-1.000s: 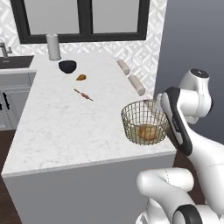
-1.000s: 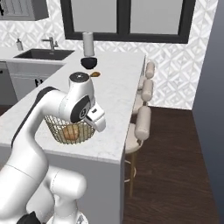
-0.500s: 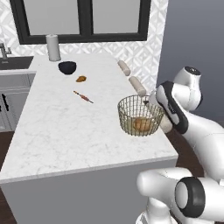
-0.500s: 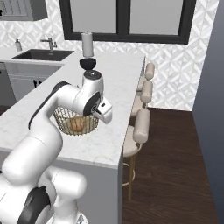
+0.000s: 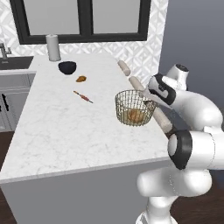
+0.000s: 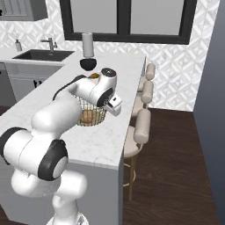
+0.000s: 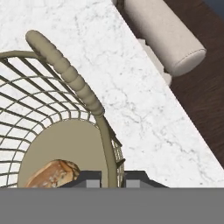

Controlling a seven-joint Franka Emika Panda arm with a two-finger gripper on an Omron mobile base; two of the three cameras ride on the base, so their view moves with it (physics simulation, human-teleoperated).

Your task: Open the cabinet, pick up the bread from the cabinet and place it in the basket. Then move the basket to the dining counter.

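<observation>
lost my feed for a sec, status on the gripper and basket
Gripper shut on basket rim. Bread inside the basket, over the dining counter near its stool-side edge. Whether the basket touches down: cannot tell. Small utensil and bowl farther off, not in the way.

Tan wire-mesh basket point(image 5: 134, 107) over white veined marble dining counter point(image 5: 65, 127).

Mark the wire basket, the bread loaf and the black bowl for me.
Round tan-gold wire mesh basket point(image 5: 131, 101): left base view, mesh wall.
Small golden-brown bread loaf point(image 5: 135, 116): left base view, top crust inside the basket.
Black bowl point(image 5: 67, 67): left base view, outer side.
</observation>
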